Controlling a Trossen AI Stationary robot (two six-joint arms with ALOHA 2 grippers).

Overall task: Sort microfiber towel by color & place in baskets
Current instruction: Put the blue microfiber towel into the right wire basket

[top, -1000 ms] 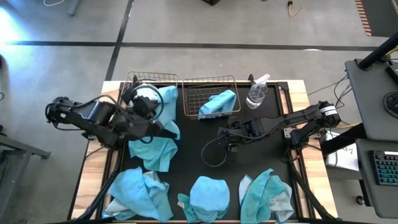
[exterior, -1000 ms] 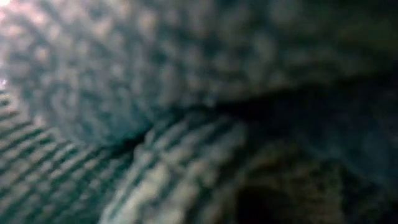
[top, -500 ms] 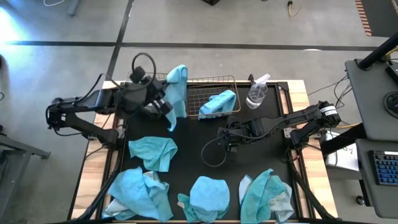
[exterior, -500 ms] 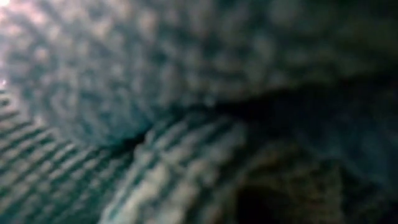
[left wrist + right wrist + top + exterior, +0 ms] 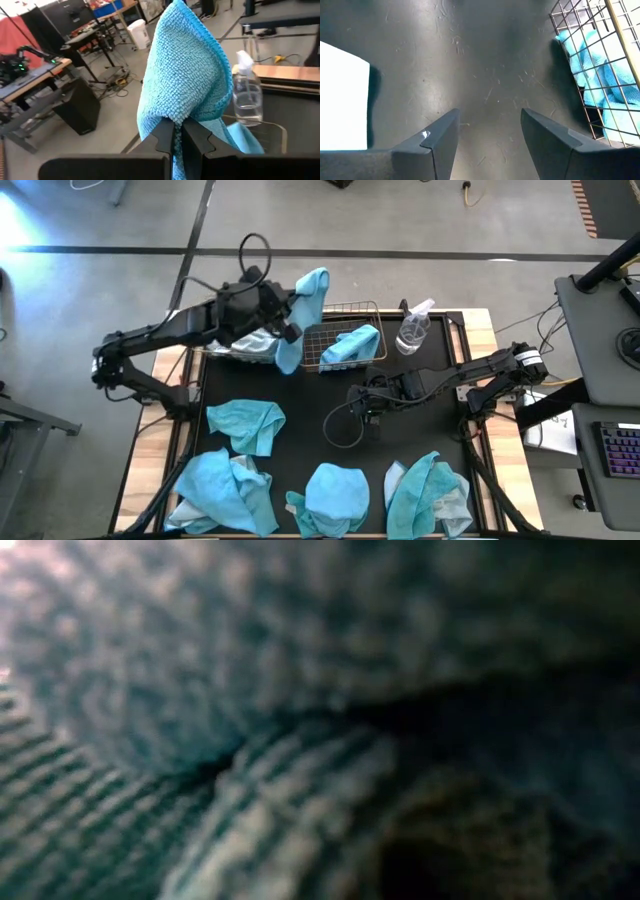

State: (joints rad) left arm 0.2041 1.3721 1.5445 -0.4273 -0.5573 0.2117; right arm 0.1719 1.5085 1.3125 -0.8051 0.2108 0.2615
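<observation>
My left pincer [image 5: 178, 134] is pinched shut on a turquoise towel [image 5: 302, 310], held up in the air over the gap between the two wire baskets at the far edge of the bench [image 5: 470, 320]. The cloth hangs in a long fold from my fingers [image 5: 162, 137], its lower end reaching down beside the left basket [image 5: 232, 352].

The left basket holds a pale towel [image 5: 255, 343]. The right basket [image 5: 340, 308], close to it on the side nearer the spray bottle [image 5: 413, 330], holds a second turquoise cloth [image 5: 352, 345]. The bottle stands just beyond the right basket, clear of it.

My right pincer [image 5: 366, 402] rests low over the black mat [image 5: 320, 420], near the right basket on its near side, fingers [image 5: 435, 142] spread wide and holding nothing.

Four more towels lie on the mat, all well apart from the baskets: one [image 5: 246, 423] below the left basket, and three [image 5: 335, 498] in a row along the near edge. The low view is blocked by cloth against the lens.
</observation>
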